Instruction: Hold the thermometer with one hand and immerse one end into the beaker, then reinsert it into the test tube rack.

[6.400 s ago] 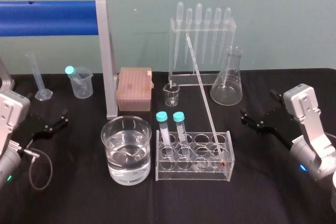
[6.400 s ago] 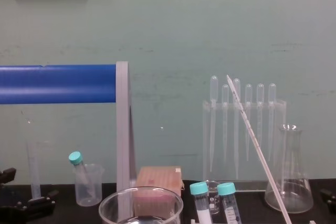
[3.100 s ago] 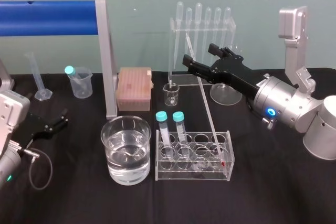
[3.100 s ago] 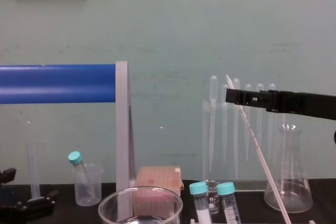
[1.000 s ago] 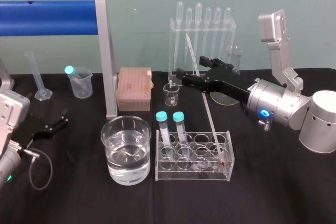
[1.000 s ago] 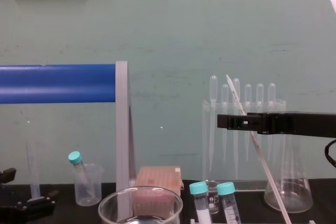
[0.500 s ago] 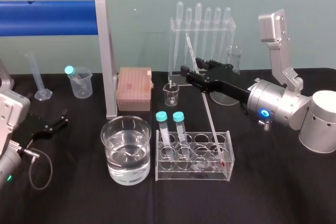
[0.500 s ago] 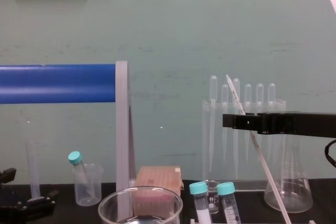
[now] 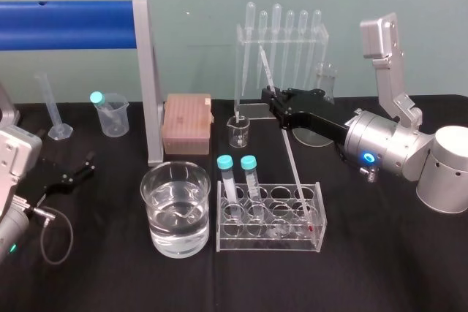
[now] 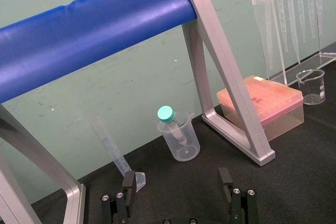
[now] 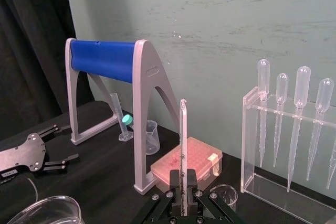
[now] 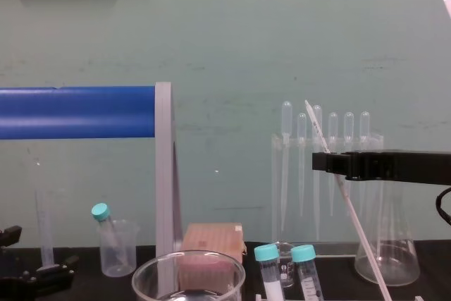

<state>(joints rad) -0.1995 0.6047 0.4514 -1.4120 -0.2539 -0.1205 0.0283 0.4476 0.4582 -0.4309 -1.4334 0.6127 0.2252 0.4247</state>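
The thermometer [image 9: 292,162] leans in the clear test tube rack [image 9: 268,243], red tip down at the rack's right end, top tilted back toward the left. My right gripper [image 9: 272,97] reaches in from the right and is shut on the rod's upper part. In the right wrist view the thermometer [image 11: 182,135] rises straight up from between the closed fingers. From the chest the right gripper [image 12: 325,162] crosses the thermometer [image 12: 352,213] horizontally. The wide beaker [image 9: 175,206], part full of water, stands left of the rack. My left gripper [image 9: 77,169] rests open at the table's left edge.
Two teal-capped tubes [image 9: 238,180] stand in the rack's left end. Behind are a pipette stand [image 9: 281,42], a conical flask [image 9: 325,82], a small glass beaker [image 9: 238,131] and a pink tip box [image 9: 188,122]. A blue-barred frame [image 9: 142,71], plastic beaker [image 9: 111,115] and measuring cylinder [image 9: 55,111] stand at left.
Over the last second my right gripper's fingers have closed onto the thermometer. Before that the right arm rose from the table's right side and reached over to the rod.
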